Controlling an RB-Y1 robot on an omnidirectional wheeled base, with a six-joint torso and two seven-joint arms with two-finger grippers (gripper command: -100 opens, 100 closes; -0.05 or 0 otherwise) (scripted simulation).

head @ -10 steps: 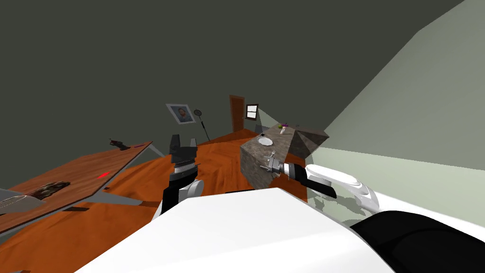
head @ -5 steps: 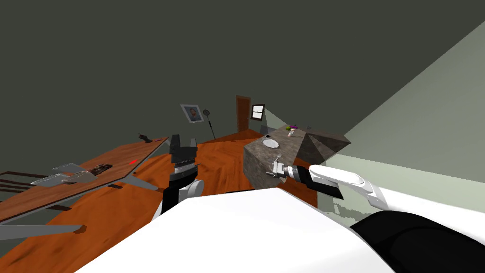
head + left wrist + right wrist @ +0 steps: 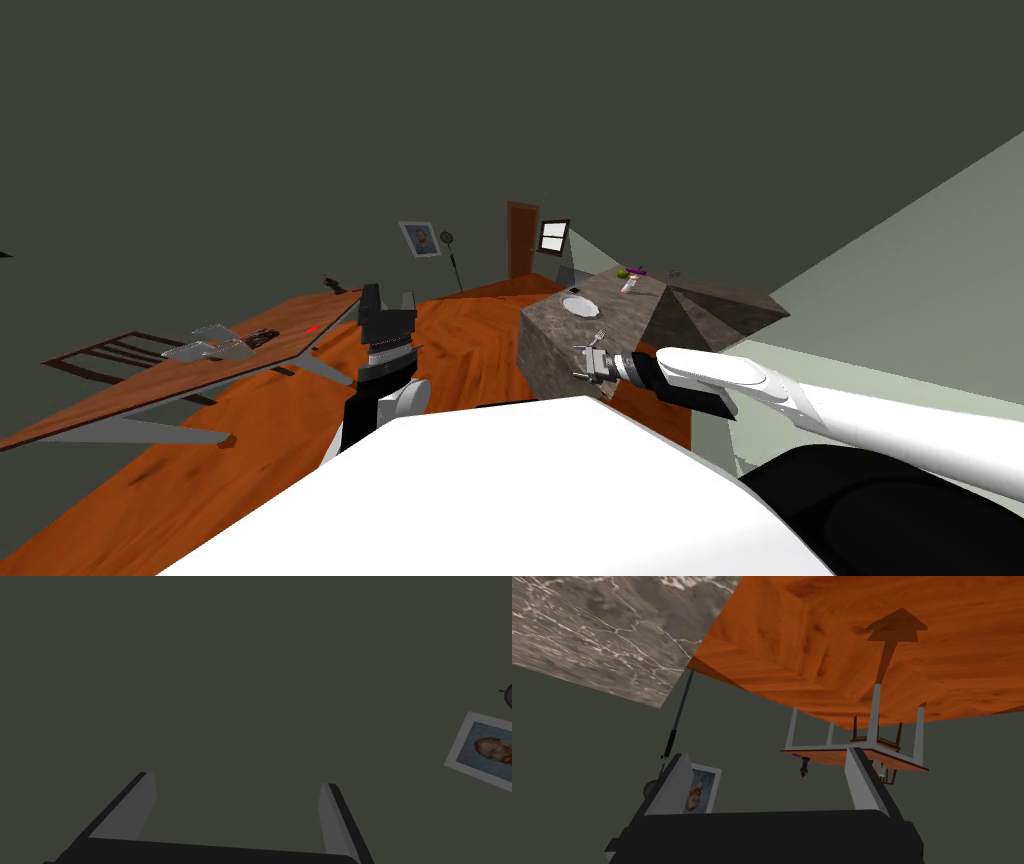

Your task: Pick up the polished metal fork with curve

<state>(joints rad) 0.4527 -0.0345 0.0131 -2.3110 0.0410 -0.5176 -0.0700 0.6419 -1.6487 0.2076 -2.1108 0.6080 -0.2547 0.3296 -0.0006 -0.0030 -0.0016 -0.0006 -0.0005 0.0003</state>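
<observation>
1. Fork (image 3: pixel 600 337), small and pale, lies on the stone-patterned bench (image 3: pixel 548 352), close to its near edge. A white plate (image 3: pixel 580 305) sits further in.
2. Right tool (image 3: pixel 581 362) hangs just off that near edge, near the fork but not touching it. Its fingers are spread and empty, pointing along the bench's side rather than at the fork.
3. Left tool (image 3: pixel 389 298) is raised well apart from the bench, likewise spread and empty.
4. Over the last second my own view has swung. Bench and fork slid across it together, and the right tool kept its place by the edge. I judge this as still lining up — the tool must turn toward the fork before any grasp.
</observation>
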